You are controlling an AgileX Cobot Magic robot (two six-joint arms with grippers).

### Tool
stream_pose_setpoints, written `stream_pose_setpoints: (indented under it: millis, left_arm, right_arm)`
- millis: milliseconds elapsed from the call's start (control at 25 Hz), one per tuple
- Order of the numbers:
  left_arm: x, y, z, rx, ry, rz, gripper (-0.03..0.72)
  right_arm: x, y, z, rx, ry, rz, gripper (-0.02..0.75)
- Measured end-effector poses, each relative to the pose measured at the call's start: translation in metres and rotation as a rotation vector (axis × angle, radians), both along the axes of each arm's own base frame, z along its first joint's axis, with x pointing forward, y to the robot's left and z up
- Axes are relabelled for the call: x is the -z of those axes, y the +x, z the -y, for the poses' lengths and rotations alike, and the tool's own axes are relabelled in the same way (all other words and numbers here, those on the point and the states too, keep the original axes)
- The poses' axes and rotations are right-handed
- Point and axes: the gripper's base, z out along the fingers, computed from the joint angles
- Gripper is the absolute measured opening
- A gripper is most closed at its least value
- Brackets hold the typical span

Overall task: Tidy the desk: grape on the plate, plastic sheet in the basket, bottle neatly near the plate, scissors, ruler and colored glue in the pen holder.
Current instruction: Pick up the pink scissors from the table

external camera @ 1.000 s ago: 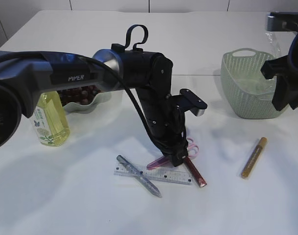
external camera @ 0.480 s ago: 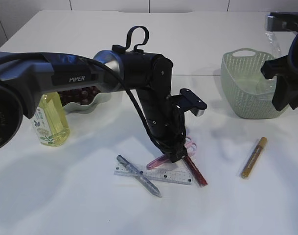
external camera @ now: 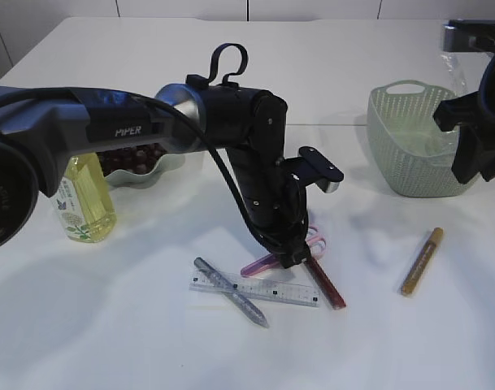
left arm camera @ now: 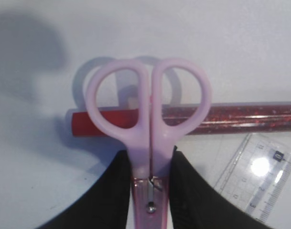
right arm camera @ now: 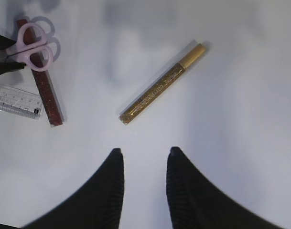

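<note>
The left gripper (left arm camera: 150, 191) pinches the pink scissors (left arm camera: 149, 109) just below the handles, where they narrow, likely for a firm lift; they lie across a red glue stick (left arm camera: 231, 117); the right gripper (right arm camera: 144, 183) hangs spread and empty above the gold glue stick (right arm camera: 162, 83).

Left arm's jaws grip pink scissors (external camera: 267, 262) — red glue pen (external camera: 326, 286), ruler (external camera: 255, 289) beside.

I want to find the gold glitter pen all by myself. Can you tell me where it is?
Find the green basket at the back right of the white table. In front of it a gold glitter pen lies alone. The red pen and silver pen lie further left by the ruler.
</note>
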Motion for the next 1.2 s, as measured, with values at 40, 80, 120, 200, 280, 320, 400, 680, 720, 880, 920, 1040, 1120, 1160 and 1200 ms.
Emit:
stream_pose_setpoints:
  millis: [40, 80, 120, 200, 280, 320, 400, 680, 720, 880, 920, 1040, 1120, 1160, 1200]
  left_arm:
    - [0.000, 0.000, 0.000, 0.000, 0.000, 0.000, 0.173]
    - [0.000, 0.000, 0.000, 0.000, 0.000, 0.000, 0.173]
    - [0.000, 0.000, 0.000, 0.000, 0.001, -0.002, 0.173]
    - [0.000, -0.001, 0.000, 0.002, 0.005, -0.007, 0.173]
    - [0.000, -0.002, -0.001, 0.004, 0.013, -0.018, 0.173]
    - [0.000, -0.002, -0.002, 0.006, 0.017, -0.023, 0.173]
    - [0.000, -0.002, -0.002, 0.006, 0.019, -0.025, 0.173]
    - [0.000, -0.002, -0.002, -0.010, 0.020, -0.027, 0.173]
    - [-0.001, -0.001, -0.001, -0.018, 0.020, -0.026, 0.173]
    - [-0.013, 0.004, 0.002, -0.058, 0.004, -0.003, 0.173]
    - [-0.016, 0.005, 0.003, -0.067, 0.002, -0.002, 0.172]
    - [-0.023, 0.006, 0.004, -0.100, 0.000, -0.013, 0.172]
    - [-0.023, 0.004, 0.002, -0.109, 0.017, -0.034, 0.173]
    - [-0.023, 0.003, 0.001, -0.117, 0.025, -0.045, 0.172]
    - [-0.022, 0.003, 0.001, -0.123, 0.034, -0.055, 0.172]
  right_arm:
    - [0.000, 0.000, 0.000, 0.000, 0.000, 0.000, 0.238]
    - [0.000, 0.000, 0.000, 0.000, 0.000, 0.002, 0.238]
    - [0.000, 0.000, 0.000, 0.000, 0.000, 0.001, 0.238]
    - [0.000, 0.000, 0.000, 0.000, 0.000, 0.002, 0.238]
    - [0.000, 0.000, 0.000, 0.000, 0.000, 0.002, 0.238]
    - [0.000, 0.000, 0.000, -0.002, 0.000, 0.002, 0.238]
    - [0.000, 0.000, 0.000, -0.001, 0.000, 0.002, 0.238]
    - [0.000, 0.000, 0.000, -0.001, 0.000, 0.002, 0.238]
    - [0.000, 0.000, 0.000, -0.001, 0.000, 0.002, 0.238]
    - [0.000, 0.000, 0.000, -0.001, 0.000, 0.002, 0.238]
    - [0.000, 0.000, 0.001, 0.000, 0.000, 0.002, 0.238]
    - [0.000, 0.000, 0.001, 0.000, 0.000, 0.002, 0.238]
    - [0.000, 0.000, 0.001, 0.000, 0.000, 0.002, 0.238]
    - [0.000, 0.000, 0.001, 0.000, 0.000, 0.002, 0.238]
    - [0.000, 0.000, 0.001, 0.000, 0.000, 0.002, 0.238]
